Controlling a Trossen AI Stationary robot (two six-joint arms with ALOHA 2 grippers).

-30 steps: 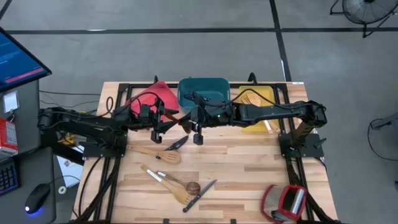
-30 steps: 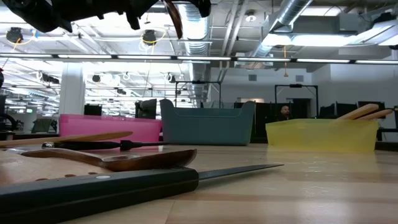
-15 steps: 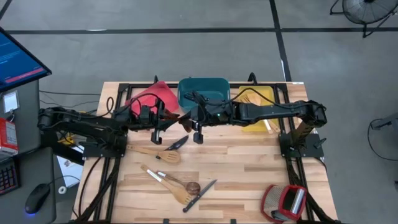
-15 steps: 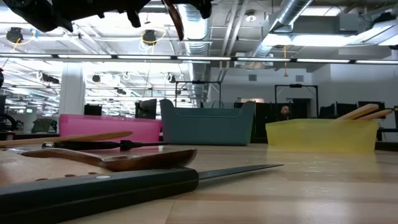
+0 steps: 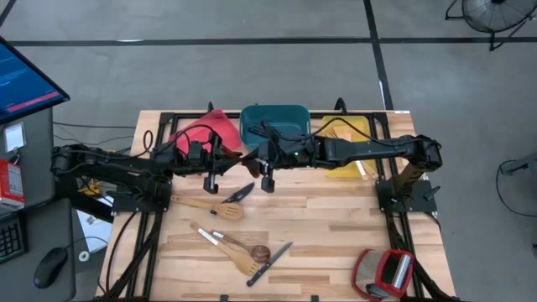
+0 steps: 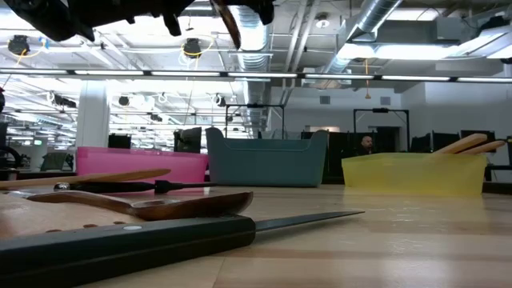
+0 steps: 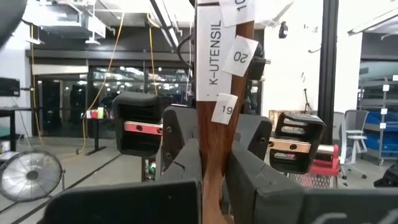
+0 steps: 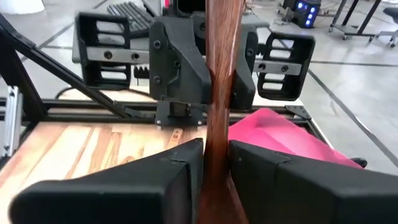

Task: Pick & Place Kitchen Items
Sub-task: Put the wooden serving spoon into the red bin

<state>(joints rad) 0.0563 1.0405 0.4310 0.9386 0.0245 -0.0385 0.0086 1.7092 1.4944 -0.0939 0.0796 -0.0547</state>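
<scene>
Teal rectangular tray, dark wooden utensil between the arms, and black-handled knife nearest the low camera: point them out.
Teal rectangular tray [image 5: 289,111]: high view, back rim.
Dark wooden utensil [image 7: 219,134]: left wrist view, handle.
Black-handled knife [image 6: 128,244]: low view, handle.

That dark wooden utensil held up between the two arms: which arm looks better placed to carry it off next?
Probably the left. The left gripper is shut on the dark wooden utensil; the right gripper looks to be loosening.

Readable labels on one wooden utensil handle [image 7: 214,118]

In the left wrist view, centre of the frame, a white strip [image 7: 207,53] running up the handle reads "K-UTENSIL"; a small white tag [image 7: 241,55] beside it reads "20"; another tag [image 7: 223,109] below reads "19"; a further tag, partly cut off at the top of the frame, reads "10".
</scene>
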